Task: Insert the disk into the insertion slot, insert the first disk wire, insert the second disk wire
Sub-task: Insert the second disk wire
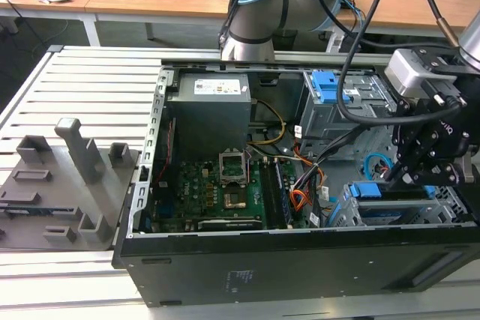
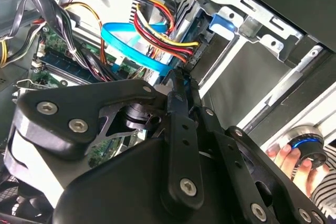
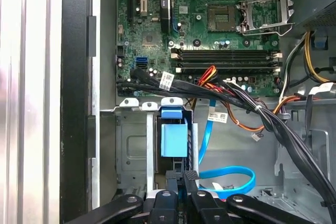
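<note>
Inside the open computer case, the closed hand holds the looping second disk wire.

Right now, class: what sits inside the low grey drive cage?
Inside the insertion slot, the first wrist view shows the disk with its blue carrier. The gripper covers its rear end and connectors.

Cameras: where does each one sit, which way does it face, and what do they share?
Exterior view: off the arm, looking down into the open computer case; the arm's gripper hangs at its right.
First wrist view: on the arm, facing the motherboard past the gripper.
Second wrist view: under the linkage; a person's hand shows.
Shared: the second disk wire.
</note>
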{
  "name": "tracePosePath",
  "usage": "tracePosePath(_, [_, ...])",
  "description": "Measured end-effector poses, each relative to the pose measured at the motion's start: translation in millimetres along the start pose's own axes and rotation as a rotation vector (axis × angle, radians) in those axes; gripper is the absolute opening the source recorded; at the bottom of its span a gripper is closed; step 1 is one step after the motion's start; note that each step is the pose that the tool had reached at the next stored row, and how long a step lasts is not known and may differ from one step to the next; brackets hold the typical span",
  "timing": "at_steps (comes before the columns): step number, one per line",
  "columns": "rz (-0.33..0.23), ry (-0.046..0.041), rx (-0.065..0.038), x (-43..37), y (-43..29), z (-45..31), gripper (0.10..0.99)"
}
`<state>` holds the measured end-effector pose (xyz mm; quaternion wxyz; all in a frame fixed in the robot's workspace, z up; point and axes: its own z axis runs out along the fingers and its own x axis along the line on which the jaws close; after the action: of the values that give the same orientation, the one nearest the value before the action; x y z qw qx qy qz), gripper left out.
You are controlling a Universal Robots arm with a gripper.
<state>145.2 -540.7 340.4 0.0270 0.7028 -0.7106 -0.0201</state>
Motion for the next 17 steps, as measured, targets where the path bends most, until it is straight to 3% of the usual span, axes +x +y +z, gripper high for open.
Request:
tracePosePath(8, [0.0, -0.0002, 0.0, 0.2, -2.5, 3.8, 0.165])
tracePosePath(11, [0.0, -0.001, 0.0, 0.0, -2.4, 2.4, 0.165])
tracePosePath(14, [0.0, -0.0007, 0.0, 0.0, -2.0, -5.1, 0.165])
tracePosePath(17, [0.0, -0.0009, 0.0, -0.1, -1.9, -6.1, 0.165])
